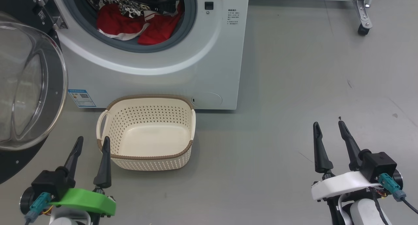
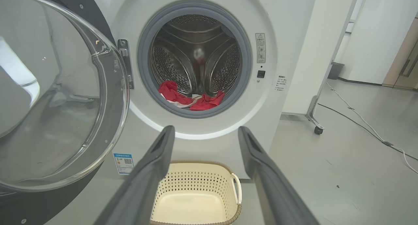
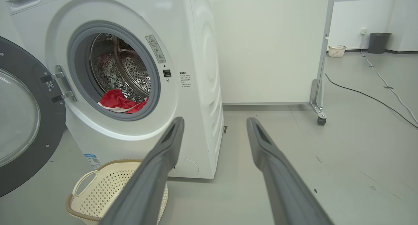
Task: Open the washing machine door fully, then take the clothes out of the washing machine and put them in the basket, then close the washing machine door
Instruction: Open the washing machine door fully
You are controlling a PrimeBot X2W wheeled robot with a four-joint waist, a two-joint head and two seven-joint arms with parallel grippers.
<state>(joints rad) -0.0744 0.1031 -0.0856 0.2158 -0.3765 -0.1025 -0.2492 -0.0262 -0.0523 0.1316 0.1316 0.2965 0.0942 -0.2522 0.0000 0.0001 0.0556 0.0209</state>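
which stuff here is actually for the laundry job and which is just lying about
For the job: washing machine; its open door; red clothes inside it; cream basket in front.

Just lying about: white panel on wheels; dark cable; grey bin; small far basket.

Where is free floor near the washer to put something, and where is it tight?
Free: floor right of the washing machine, up to the caster; between basket and right gripper. Tight: door, basket and left gripper stand close.
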